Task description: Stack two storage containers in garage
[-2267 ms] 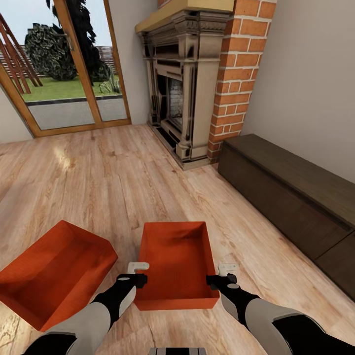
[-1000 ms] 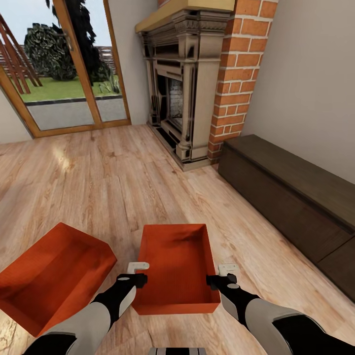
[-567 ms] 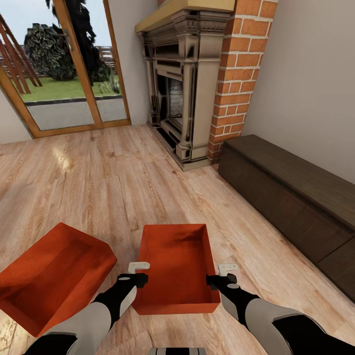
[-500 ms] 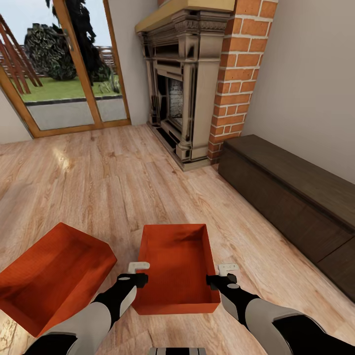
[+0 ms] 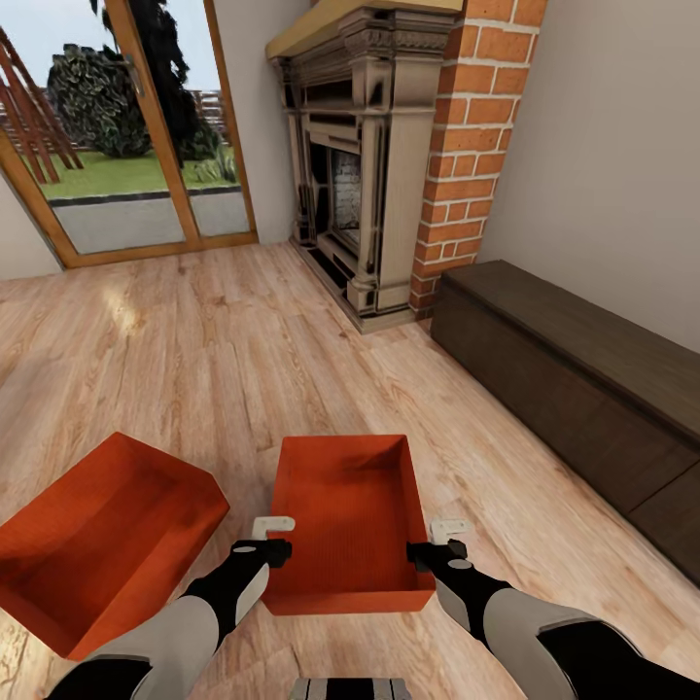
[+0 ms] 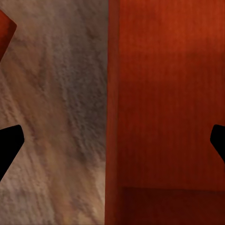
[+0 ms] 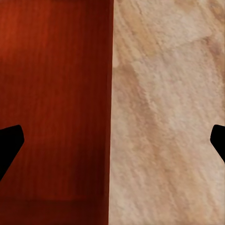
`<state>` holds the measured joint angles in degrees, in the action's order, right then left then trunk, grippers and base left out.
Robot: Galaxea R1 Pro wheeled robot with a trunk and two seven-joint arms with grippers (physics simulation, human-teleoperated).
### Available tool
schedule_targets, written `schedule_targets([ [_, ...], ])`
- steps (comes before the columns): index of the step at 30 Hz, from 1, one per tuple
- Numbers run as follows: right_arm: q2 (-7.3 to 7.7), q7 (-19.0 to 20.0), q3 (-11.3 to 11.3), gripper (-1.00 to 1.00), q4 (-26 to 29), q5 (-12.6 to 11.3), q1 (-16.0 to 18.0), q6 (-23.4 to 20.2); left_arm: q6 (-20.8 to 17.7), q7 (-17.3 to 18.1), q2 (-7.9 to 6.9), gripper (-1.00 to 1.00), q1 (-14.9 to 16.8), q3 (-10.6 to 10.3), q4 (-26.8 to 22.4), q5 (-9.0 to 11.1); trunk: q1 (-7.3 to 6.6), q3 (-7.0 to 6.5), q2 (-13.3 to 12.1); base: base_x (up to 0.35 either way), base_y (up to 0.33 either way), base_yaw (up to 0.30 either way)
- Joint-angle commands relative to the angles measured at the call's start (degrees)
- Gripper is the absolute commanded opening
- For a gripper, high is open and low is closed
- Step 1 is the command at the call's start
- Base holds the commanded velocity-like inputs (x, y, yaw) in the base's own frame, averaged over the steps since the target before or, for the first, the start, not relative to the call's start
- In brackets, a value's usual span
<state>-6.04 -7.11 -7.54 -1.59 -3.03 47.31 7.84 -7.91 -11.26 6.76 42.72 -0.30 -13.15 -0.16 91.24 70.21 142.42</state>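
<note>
Orange-red storage containers, two: both on living-room wood flooring. Centre container straddled by left gripper and right gripper, fingers spread apart over its side rims. Second container beside, untouched. Garage transfer and stacking outstanding.

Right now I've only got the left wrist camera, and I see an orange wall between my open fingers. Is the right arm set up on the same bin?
Observer: Yes. In the head view the right gripper straddles the opposite long wall of that first container, across from the left gripper.
Operator: Is it closed on that wall?
Observer: No. The right wrist view shows its fingers wide apart, with the wall between them and not touched.
Operator: And where's the other bin?
Observer: The second container sits on the wood floor to the robot's left. It is turned at an angle and does not touch the first.
</note>
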Motion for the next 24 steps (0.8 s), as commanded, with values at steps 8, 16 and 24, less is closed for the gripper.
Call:
schedule_targets([
  [8,-0.03,-0.2,-0.5,1.0,-0.2,-0.3,0.1,0.3,-0.3,-0.2,0.01,1.0,0.0,0.0,-0.1,0.0,-0.01,0.04,0.0,0.0,0.0,0.0],
  [16,-0.03,-0.2,-0.5,1.0,-0.2,-0.3,0.1,0.3,-0.3,-0.2,0.01,1.0,0.0,0.0,-0.1,0.0,0.48,0.84,0.8,0.0,0.0,0.0],
  [24,-0.03,-0.2,-0.5,1.0,-0.2,-0.3,0.1,0.3,-0.3,-0.2,0.01,1.0,0.0,0.0,-0.1,0.0,0.48,0.84,0.8,0.0,0.0,0.0],
])
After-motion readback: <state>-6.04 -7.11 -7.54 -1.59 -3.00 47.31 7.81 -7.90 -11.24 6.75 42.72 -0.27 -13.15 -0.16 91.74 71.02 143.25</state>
